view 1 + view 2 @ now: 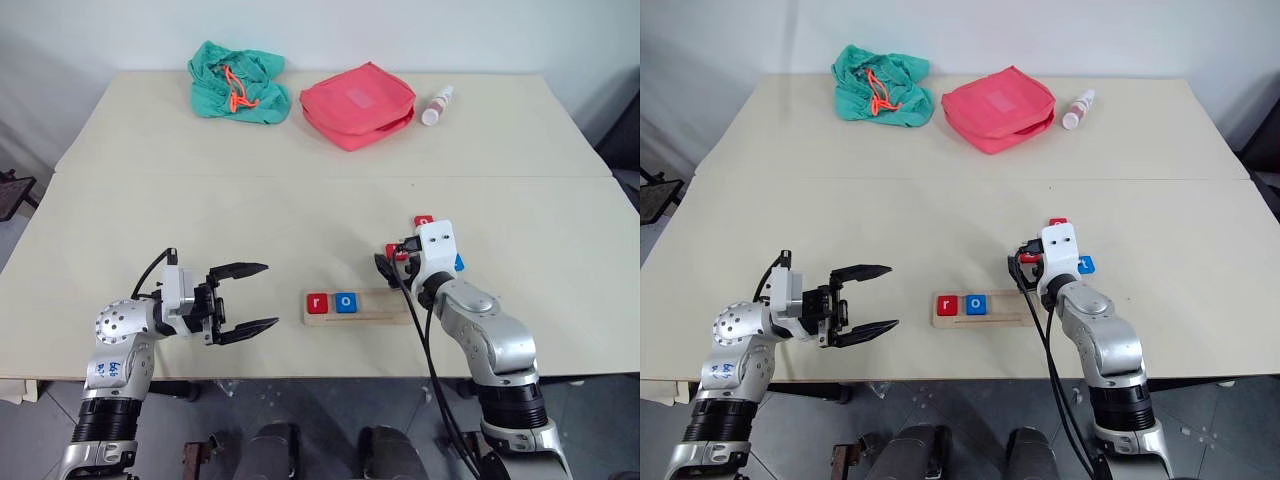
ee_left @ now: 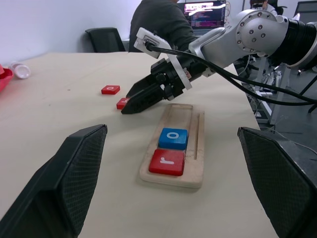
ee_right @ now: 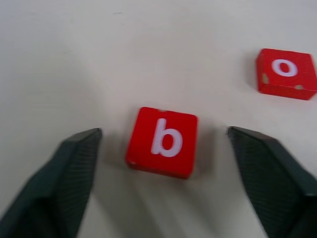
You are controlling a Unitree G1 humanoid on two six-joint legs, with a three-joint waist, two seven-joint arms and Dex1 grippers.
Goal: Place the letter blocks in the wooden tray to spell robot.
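- Near the front edge of the worktop (image 1: 300,210), about mid-width, sits the wooden tray (image 1: 372,310), long axis running along that edge; red r block (image 1: 317,303) and blue o block (image 1: 345,301) already fill its left end in reading order, so the slot just right of the o is where b goes
- right end effector (image 3: 163,141) is low over the worktop just behind the tray's right end, jaws apart and straddling the red b block (image 3: 162,141); neither finger touches it yet, nothing gripped; the block lies flat, letter up, slightly skewed between the fingers, so this looks like the pre-grasp line-up for letter three
- red o block (image 3: 286,73) lies flat a little beyond the b, apart from it; likely the fourth letter
- blue t block (image 1: 1085,265) sits just right of the right wrist, partly hidden by it
- left end effector (image 1: 243,298) hovers spread and empty, left of the tray near the front edge, pointing across at it; probably parked clear of the right arm's work
- risk: skewed b could twist as the jaws close
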